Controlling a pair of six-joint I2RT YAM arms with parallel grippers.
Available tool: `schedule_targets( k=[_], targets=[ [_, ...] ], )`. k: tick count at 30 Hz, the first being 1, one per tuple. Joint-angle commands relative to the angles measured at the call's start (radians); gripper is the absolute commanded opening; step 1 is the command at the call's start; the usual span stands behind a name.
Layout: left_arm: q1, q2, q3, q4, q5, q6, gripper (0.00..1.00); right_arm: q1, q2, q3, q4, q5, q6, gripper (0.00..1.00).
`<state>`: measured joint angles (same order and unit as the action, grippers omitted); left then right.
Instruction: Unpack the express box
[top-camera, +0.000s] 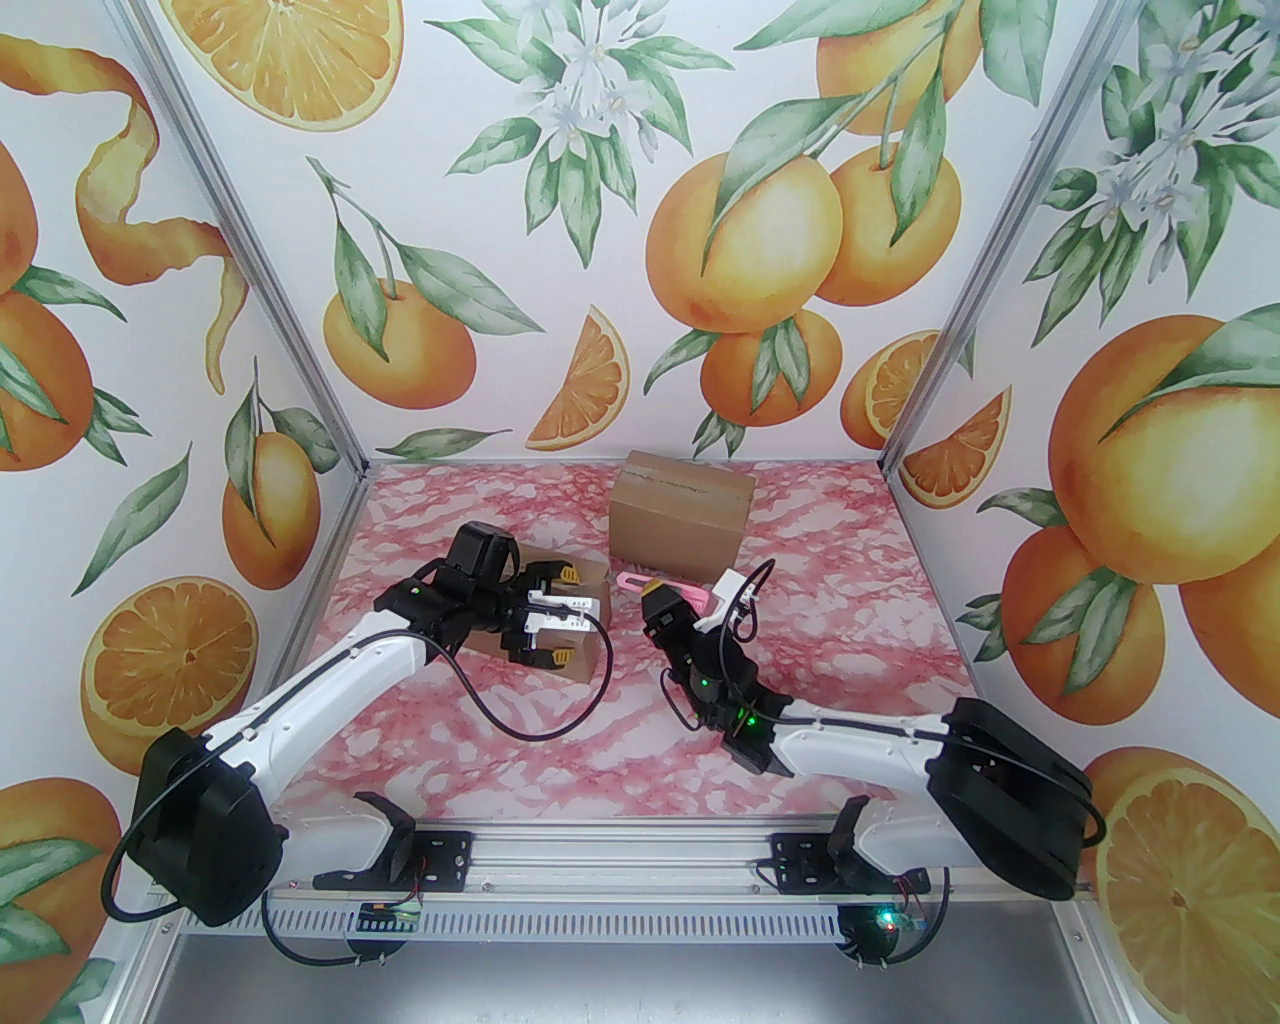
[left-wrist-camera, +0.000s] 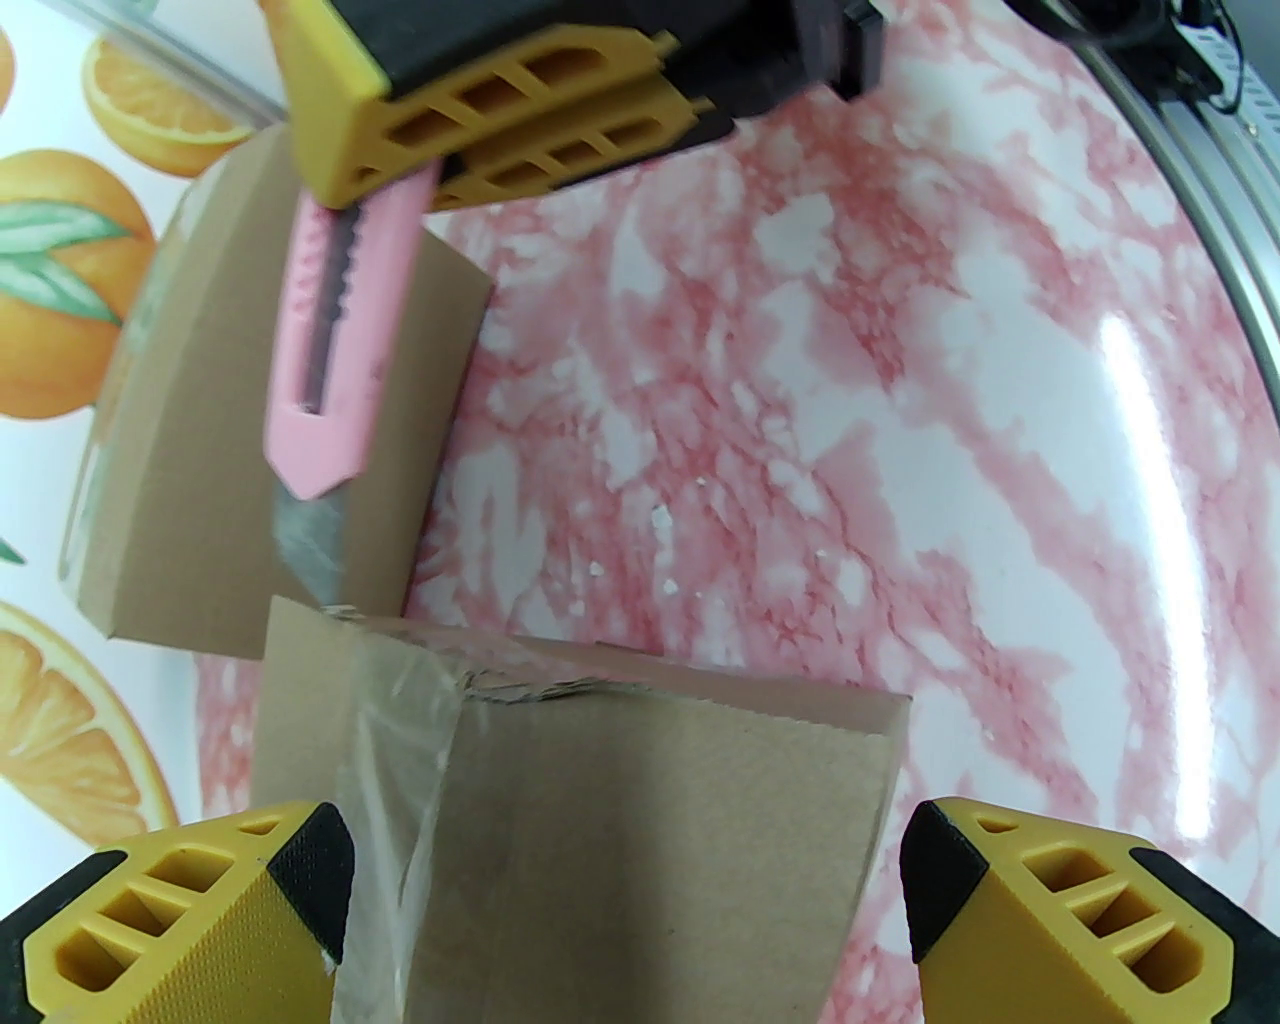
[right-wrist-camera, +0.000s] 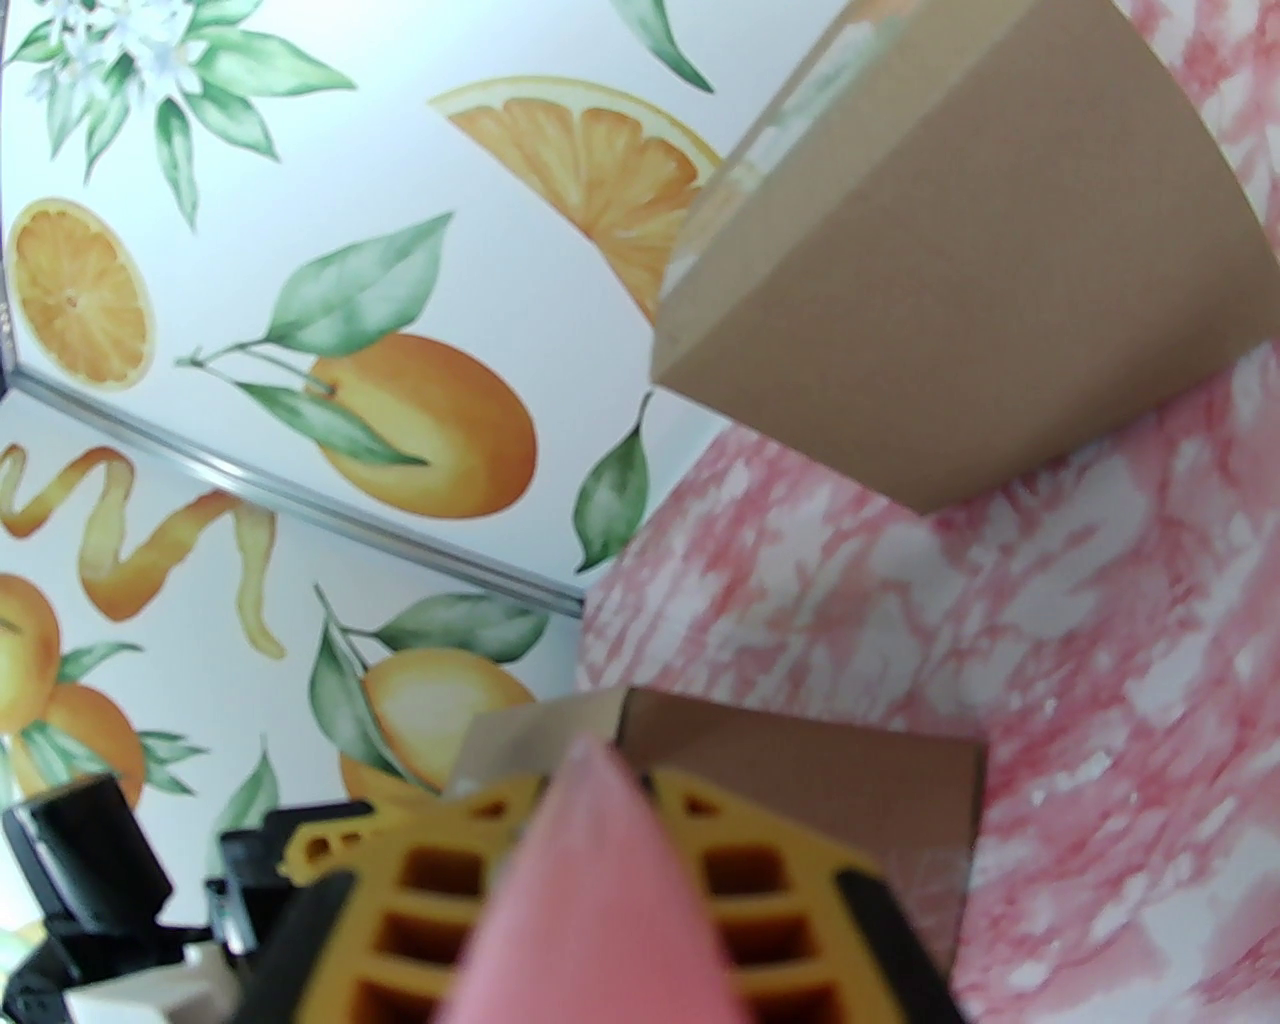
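A small cardboard express box (top-camera: 585, 640) with clear tape lies left of centre on the pink marbled table. My left gripper (top-camera: 565, 616) is open and straddles it, one yellow finger on each side. In the left wrist view the box's taped top (left-wrist-camera: 640, 800) lies between the fingertips (left-wrist-camera: 1050, 910), and the tape seam looks frayed. My right gripper (top-camera: 660, 595) is shut on a pink utility knife (top-camera: 630, 581) just right of the box. That knife (left-wrist-camera: 330, 340) points down toward the box's far edge. The right wrist view shows the knife (right-wrist-camera: 590, 900) above the box (right-wrist-camera: 800, 780).
A second, larger cardboard box (top-camera: 682, 520) stands closed at the back centre, close behind the knife tip; it also shows as a box (right-wrist-camera: 950, 250) in the right wrist view. Printed walls enclose the table on three sides. Bare tabletop (top-camera: 560, 740) lies in front.
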<state>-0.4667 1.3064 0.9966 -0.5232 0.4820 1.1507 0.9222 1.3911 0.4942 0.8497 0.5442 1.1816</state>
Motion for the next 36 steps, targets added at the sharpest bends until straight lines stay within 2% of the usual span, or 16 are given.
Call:
schedule_targets(
  k=[1, 11, 28, 36],
  targets=[
    [0.017, -0.030, -0.013, 0.011, 0.045, -0.021, 0.94, 0.006, 0.020, -0.020, 0.098, 0.037, 0.038, 0.00],
    [0.030, -0.039, -0.041, 0.022, 0.054, -0.034, 0.94, 0.012, 0.059, -0.039, 0.151, 0.056, 0.072, 0.00],
    [0.031, -0.037, -0.070, 0.057, 0.039, -0.050, 0.94, 0.014, 0.057, -0.043, 0.131, 0.069, 0.085, 0.00],
    [0.030, -0.035, -0.075, 0.073, 0.031, -0.057, 0.93, 0.014, 0.089, -0.048, 0.236, 0.050, 0.071, 0.00]
  ],
)
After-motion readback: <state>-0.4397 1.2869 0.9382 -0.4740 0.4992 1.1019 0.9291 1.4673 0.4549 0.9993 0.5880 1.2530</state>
